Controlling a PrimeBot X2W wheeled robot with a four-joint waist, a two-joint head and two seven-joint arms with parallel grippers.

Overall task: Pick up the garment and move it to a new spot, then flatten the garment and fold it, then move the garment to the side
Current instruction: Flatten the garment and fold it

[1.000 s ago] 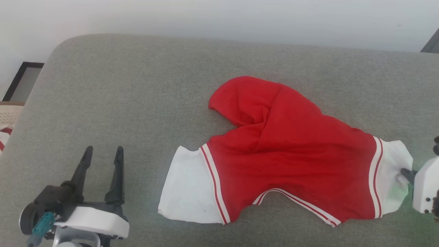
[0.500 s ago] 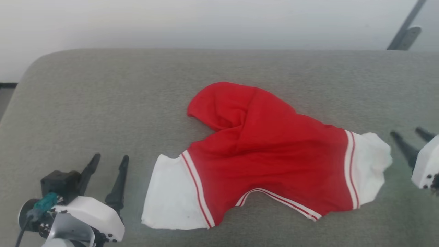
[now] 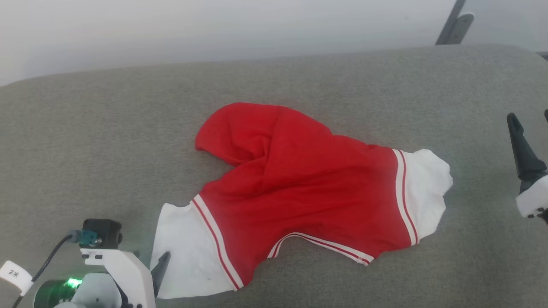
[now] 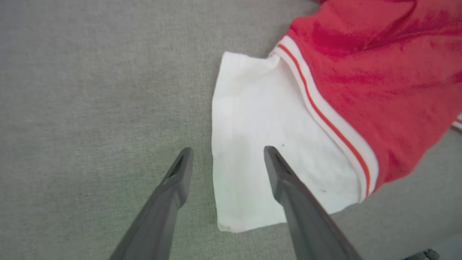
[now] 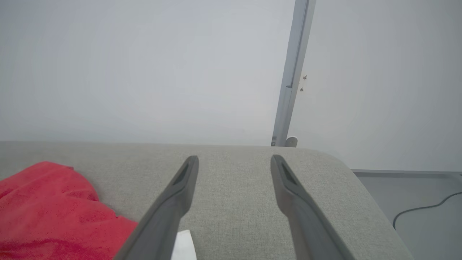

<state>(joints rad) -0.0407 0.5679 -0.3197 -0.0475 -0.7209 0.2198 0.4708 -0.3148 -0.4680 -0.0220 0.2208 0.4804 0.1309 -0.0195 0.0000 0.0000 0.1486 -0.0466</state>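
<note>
Flattening being set up: garment [image 3: 299,188] lying unheld, left gripper [image 4: 228,150] and right gripper [image 5: 234,159] jaws being held apart; white cuff [image 4: 252,119] probably being pinched next.

right tool [image 3: 528,115] partly off-frame

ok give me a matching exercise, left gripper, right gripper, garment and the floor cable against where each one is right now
Things: 1 left gripper; 2 right gripper; 3 garment; 4 cable.
Places: A rumpled on the grey cushion; B on the floor past the cushion's end; C open, one finger over the white cuff; D open, over bare cushion, clear of the cloth.
Pairs: 1-C, 2-D, 3-A, 4-B.
</note>
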